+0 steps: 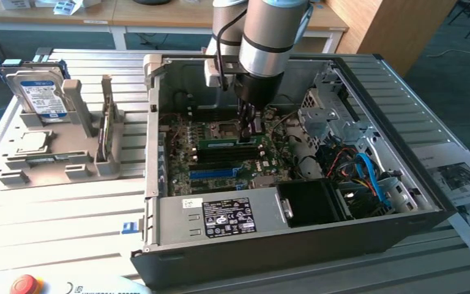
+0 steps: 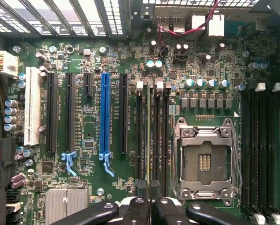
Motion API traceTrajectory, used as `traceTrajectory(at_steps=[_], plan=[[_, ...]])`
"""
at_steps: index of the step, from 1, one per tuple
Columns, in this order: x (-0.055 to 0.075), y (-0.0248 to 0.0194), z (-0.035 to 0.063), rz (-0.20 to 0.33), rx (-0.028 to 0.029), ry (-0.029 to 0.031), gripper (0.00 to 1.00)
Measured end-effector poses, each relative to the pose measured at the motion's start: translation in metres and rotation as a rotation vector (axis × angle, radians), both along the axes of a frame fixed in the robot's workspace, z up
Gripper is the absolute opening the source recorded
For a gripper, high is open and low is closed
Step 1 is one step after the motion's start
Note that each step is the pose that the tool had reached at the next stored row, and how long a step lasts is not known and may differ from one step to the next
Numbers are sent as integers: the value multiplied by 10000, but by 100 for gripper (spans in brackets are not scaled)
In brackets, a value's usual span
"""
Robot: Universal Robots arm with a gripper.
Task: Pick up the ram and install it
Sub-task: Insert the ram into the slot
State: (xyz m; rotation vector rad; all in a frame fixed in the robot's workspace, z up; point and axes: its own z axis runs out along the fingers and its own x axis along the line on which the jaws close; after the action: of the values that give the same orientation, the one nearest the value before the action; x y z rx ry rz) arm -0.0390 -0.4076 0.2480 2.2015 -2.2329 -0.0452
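Gripper (image 1: 249,130) is closed narrowly on the ram (image 1: 218,143), held edge-on directly beneath it. The ram is set at the motherboard slots (image 2: 157,136), beside the socket (image 2: 205,161).

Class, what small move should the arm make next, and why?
Probably a gentle straight push down: the claw is shut on the long, slim green ram stick, lined up along the black memory slots beside the empty silver processor socket.

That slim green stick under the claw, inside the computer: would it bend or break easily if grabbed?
Probably stiff rather than floppy: the ram looks like a straight, flat strip at the claw. It is likely light for its length, being so thin. It may also be fragile, since it is a bare circuit board, and it would likely tip over if stood on its narrow edge.
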Motion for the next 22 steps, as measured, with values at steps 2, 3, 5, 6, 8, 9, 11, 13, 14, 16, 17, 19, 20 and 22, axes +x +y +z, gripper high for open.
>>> traceTrajectory(at_steps=[2, 3, 5, 6, 8, 9, 11, 13, 14, 16, 17, 19, 20, 22], plan=[[1, -8, -1, 2, 1, 0, 12], [1, -15, 0, 2, 0, 0, 12], [0, -29, 0, 1, -1, 0, 12], [0, -36, 0, 1, -1, 1, 12], [0, -50, 0, 0, -2, 1, 12], [0, -56, -1, 0, -1, 1, 12], [-1, -58, -1, -2, -1, 1, 12], [0, -58, -1, 0, -1, 0, 12], [0, -59, -1, 0, 0, 0, 12], [0, -59, -3, 0, 5, 0, 12], [0, -60, -3, 0, 4, 0, 12], [0, -61, -3, 0, 3, 1, 12], [0, -61, -3, 0, 3, 1, 12], [0, -61, -11, 0, 4, -2, 12]])
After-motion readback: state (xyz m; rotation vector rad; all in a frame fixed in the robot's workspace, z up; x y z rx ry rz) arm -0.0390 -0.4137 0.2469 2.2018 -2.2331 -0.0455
